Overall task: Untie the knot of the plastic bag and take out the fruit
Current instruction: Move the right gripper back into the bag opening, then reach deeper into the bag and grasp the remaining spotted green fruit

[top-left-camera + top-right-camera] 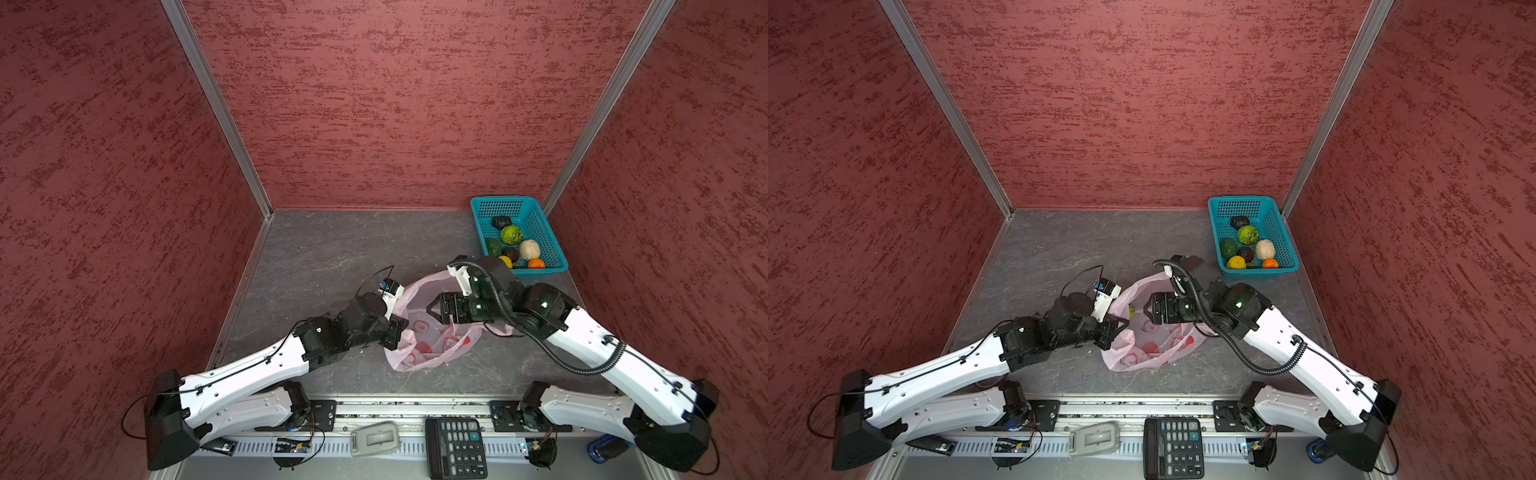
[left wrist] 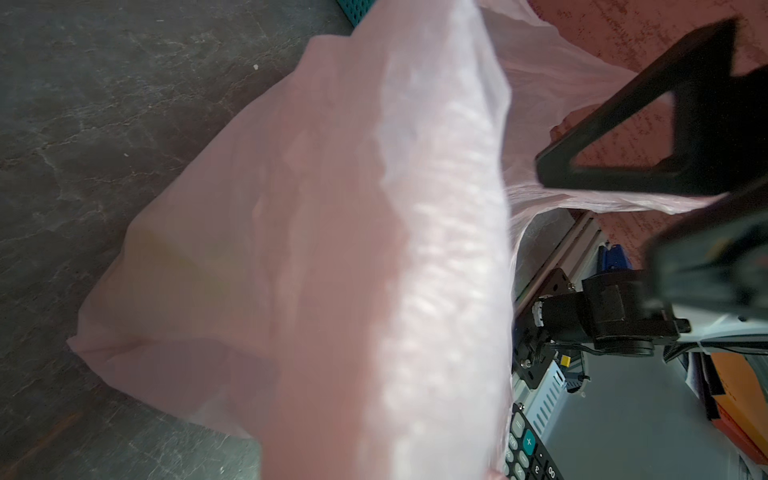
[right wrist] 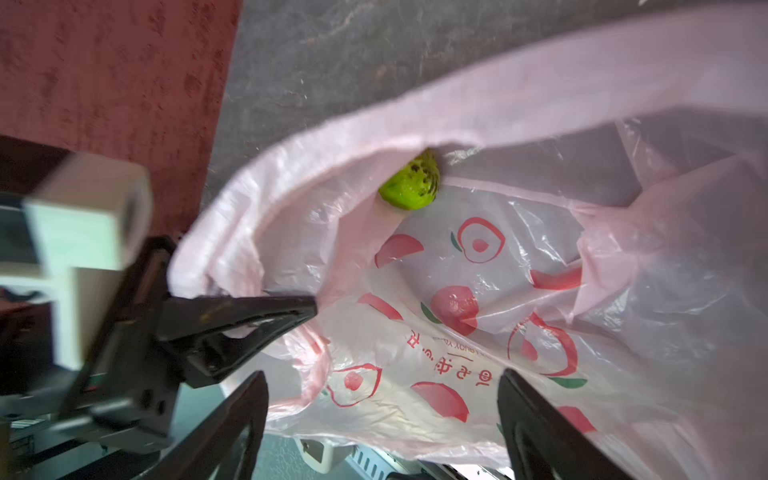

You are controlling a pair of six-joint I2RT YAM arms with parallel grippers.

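Pink plastic bag (image 1: 432,349) pinched in left hand (image 1: 398,330), right hand (image 1: 432,309) agape.

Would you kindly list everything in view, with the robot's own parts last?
plastic bag: one, pale pink with red prints, table centre, mouth open
fruit in the bag: one visible, bright green, inside by the rim
fruit in the basket: seven, black, bright green, dark green, brown, cream, yellow, orange
basket: one, teal, far right corner
calculator: one, black, front ledge
grey device: one, beside the calculator
table: one, dark grey, underneath
left gripper: one, black, shut on the bag's rim
right gripper: one, black, open over the bag's mouth
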